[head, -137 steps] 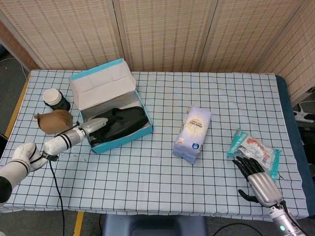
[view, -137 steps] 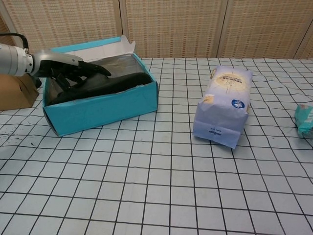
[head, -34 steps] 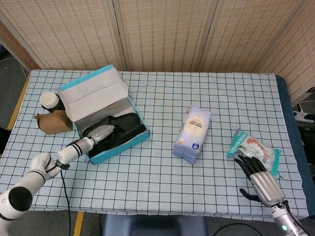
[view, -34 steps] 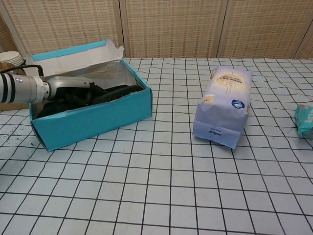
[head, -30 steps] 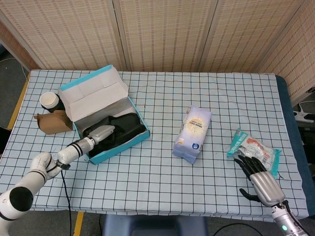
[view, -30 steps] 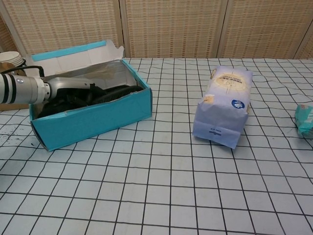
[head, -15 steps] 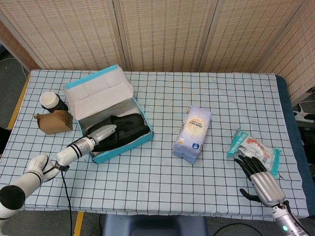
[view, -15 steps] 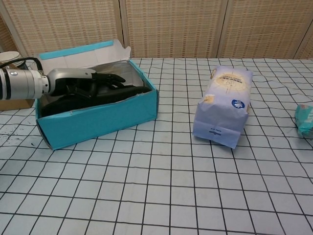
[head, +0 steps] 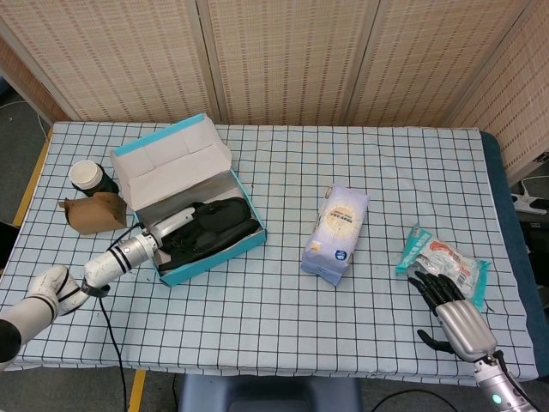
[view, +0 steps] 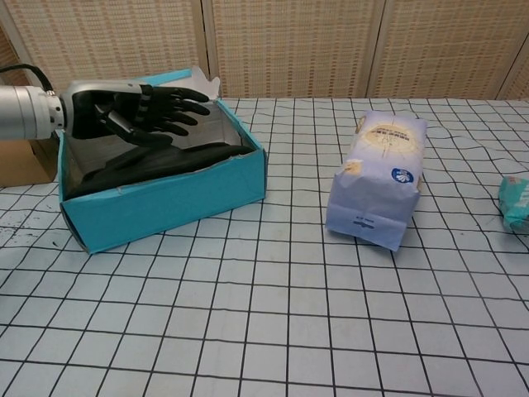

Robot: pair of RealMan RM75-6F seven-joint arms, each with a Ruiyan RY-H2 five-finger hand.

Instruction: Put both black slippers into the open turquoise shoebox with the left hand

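Observation:
The open turquoise shoebox [head: 216,252] [view: 165,203] sits at the table's left, lid standing up behind it. Black slippers [head: 219,222] [view: 157,161] lie inside it; I cannot separate one from the other. My left hand [head: 169,225] [view: 132,112] hovers above the box's left end with fingers spread and nothing in them, clear of the slippers. My right hand [head: 450,309] hovers above the table's front right corner, fingers apart, holding nothing; the chest view does not show it.
A lavender bag [head: 335,233] [view: 378,178] stands mid-table. A turquoise snack packet [head: 443,262] [view: 517,203] lies right, just beyond my right hand. A paper cup [head: 88,174] and brown cardboard piece [head: 95,212] sit left of the box.
My left hand has lifted out of the box and opened its fingers above the slippers. Earlier the box was shoved left and turned, then slid back right. The right hand stayed still.

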